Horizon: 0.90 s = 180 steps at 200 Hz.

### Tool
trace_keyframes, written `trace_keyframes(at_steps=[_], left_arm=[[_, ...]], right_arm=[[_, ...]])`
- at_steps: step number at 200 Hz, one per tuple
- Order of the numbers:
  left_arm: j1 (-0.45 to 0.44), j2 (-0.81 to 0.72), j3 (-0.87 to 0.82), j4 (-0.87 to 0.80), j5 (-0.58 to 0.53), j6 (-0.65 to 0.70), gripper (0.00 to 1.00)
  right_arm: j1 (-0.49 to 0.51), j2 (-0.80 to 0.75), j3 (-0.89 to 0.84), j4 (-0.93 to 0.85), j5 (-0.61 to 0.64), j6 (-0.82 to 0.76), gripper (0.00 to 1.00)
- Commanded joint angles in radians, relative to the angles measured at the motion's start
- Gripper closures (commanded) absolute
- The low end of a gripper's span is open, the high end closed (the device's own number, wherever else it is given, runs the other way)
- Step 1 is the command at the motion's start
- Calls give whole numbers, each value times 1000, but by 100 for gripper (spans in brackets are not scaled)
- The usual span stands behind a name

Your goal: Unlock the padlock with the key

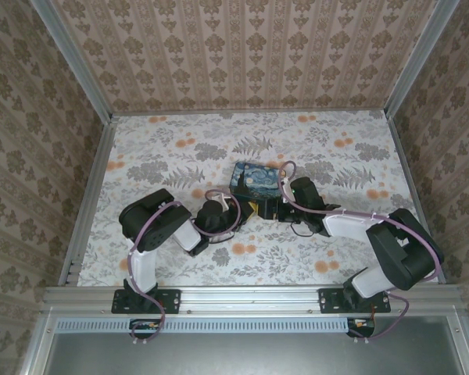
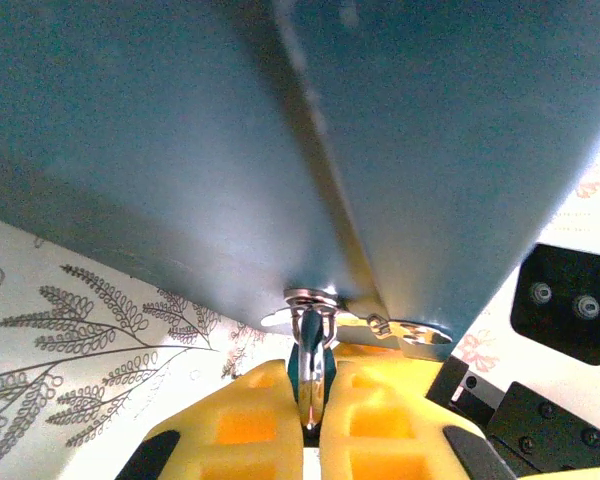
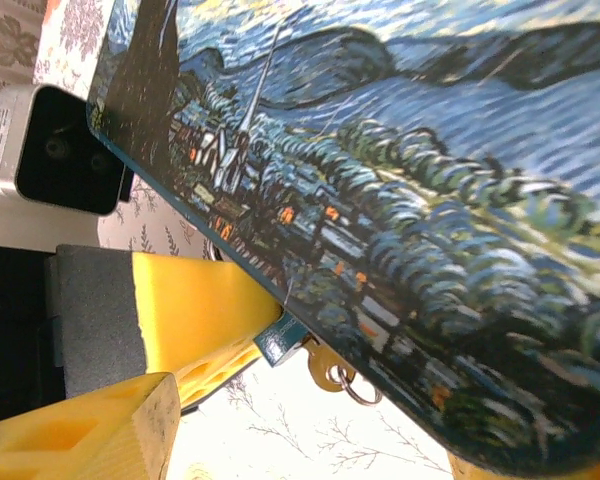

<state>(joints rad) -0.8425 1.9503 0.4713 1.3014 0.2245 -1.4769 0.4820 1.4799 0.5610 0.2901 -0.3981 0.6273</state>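
While left gripper point(image 2: 312, 392) clamps, padlock point(image 3: 280, 341) sits.

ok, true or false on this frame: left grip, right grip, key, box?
1. The left gripper is shut on the padlock. True.
2. The right gripper clamps the key. False: its jaws stand open, and the key sits at the padlock with no finger on it.
3. The key carries a small ring. True.
4. The box has a plain white lid. False: it is printed with a blue starry-night painting.
5. The box is in the far left corner of the table. False: it is near the middle.
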Motion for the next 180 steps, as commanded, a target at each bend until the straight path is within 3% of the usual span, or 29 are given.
trace_keyframes(at_steps=[1, 47, 127, 180], left_arm=[[-5, 3, -31, 1, 38, 14, 100], [-9, 9, -54, -1, 63, 27, 100], [-13, -19, -74, -1, 78, 43, 64], [-9, -112, -100, -5, 70, 61, 46]], right_arm=[[-15, 3, 4, 62, -7, 29, 30], [-47, 29, 31, 72, -2, 44, 30], [-85, 78, 66, 109, -22, 76, 30], [-92, 121, 104, 124, -39, 89, 30]])
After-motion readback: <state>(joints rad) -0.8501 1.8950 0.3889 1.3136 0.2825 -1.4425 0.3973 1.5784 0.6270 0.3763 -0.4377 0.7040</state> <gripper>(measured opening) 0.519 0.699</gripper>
